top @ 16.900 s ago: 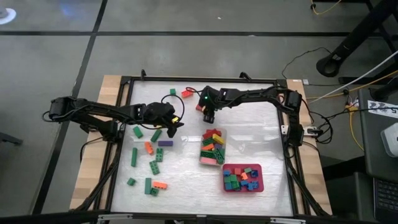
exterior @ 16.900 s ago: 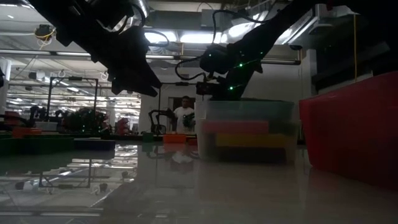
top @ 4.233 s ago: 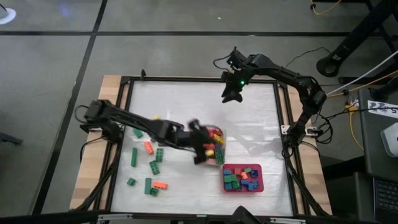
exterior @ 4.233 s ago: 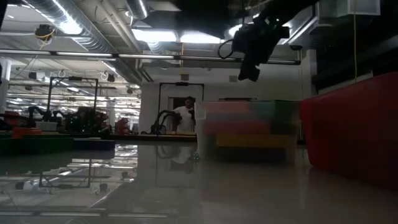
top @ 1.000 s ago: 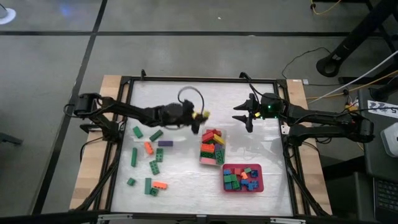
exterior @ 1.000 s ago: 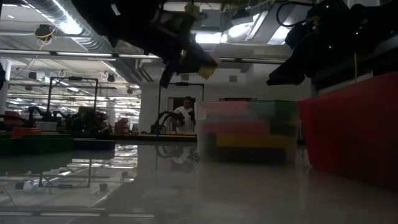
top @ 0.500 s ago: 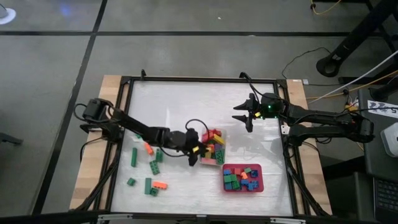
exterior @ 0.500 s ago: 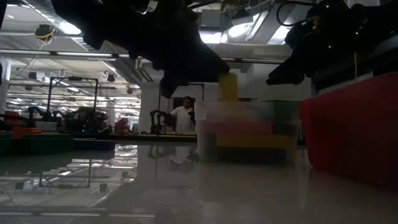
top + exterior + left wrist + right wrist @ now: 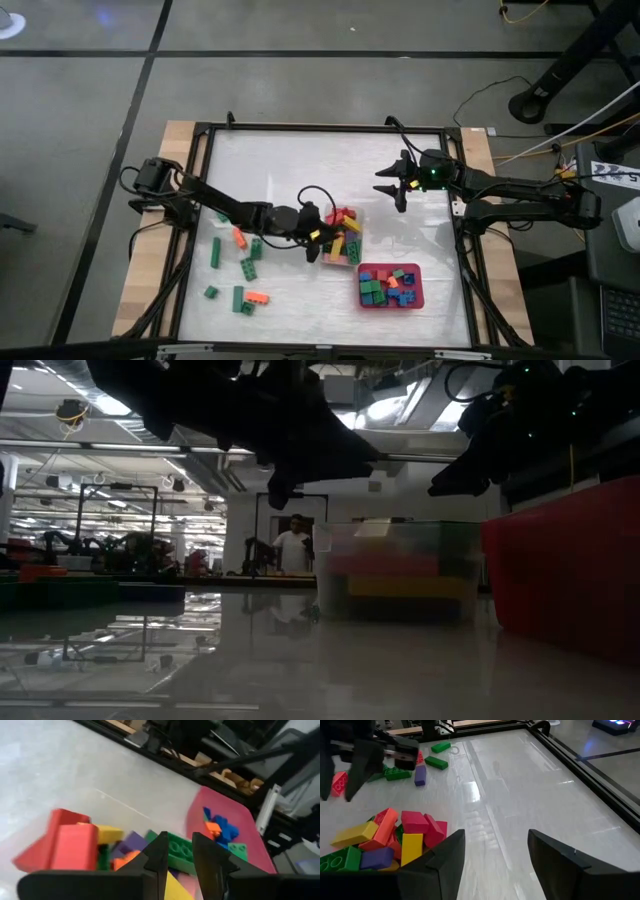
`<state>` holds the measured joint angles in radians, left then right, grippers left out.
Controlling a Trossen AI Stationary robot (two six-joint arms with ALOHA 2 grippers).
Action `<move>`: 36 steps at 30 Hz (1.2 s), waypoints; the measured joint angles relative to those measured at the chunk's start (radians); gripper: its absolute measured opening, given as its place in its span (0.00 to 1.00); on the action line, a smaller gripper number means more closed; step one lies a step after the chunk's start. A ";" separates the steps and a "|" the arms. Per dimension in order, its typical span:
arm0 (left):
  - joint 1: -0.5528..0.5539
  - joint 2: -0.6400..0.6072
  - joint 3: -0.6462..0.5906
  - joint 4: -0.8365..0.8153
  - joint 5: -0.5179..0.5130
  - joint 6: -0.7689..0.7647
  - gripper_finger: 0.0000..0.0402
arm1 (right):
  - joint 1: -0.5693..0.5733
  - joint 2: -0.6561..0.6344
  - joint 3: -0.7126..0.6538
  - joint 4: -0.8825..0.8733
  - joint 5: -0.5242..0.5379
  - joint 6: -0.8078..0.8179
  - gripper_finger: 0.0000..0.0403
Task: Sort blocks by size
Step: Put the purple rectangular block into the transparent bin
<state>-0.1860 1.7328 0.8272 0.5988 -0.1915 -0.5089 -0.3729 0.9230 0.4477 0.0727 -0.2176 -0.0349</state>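
My left gripper (image 9: 318,243) hangs over the near left part of the clear tub (image 9: 361,240), its fingers a little apart and empty. In the left wrist view (image 9: 179,837) it stands above the tub's bricks. A yellow brick (image 9: 338,247) lies tilted on the pile right under the fingers (image 9: 175,887). The tub holds long red, green, yellow and purple bars. My right gripper (image 9: 386,188) is open and empty in the air beyond the tub's far right corner, and its wrist view (image 9: 495,835) looks at the tub. Loose bricks (image 9: 245,268) lie flat on the table at the left.
A red tray (image 9: 420,285) of short blue, green and orange bricks stands right of and nearer than the tub. The table's dark frame (image 9: 205,200) rings the white top. In the low view the tub (image 9: 395,560) and tray (image 9: 565,560) stand at the right, and a person shows far behind.
My left gripper has gone from beyond the tub toward the table's near edge, carrying a yellow brick that hung upright below its fingers. It has let go over the tub. The brick no longer hangs from it and lies tilted on the pile.
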 joint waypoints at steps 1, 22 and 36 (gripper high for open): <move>0.007 0.000 0.000 -0.001 -0.002 0.000 0.19 | 0.000 0.000 0.000 0.000 0.000 0.000 0.53; 0.150 -0.086 0.081 -0.444 0.059 0.181 0.35 | 0.000 0.000 0.000 0.000 -0.002 0.000 0.53; 0.087 -0.125 0.159 -1.117 0.115 0.168 0.48 | 0.000 -0.024 -0.040 0.057 -0.097 -0.012 0.53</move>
<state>-0.0991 1.6073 0.9863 -0.5179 -0.0769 -0.3405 -0.3725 0.8987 0.4073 0.1295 -0.3146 -0.0468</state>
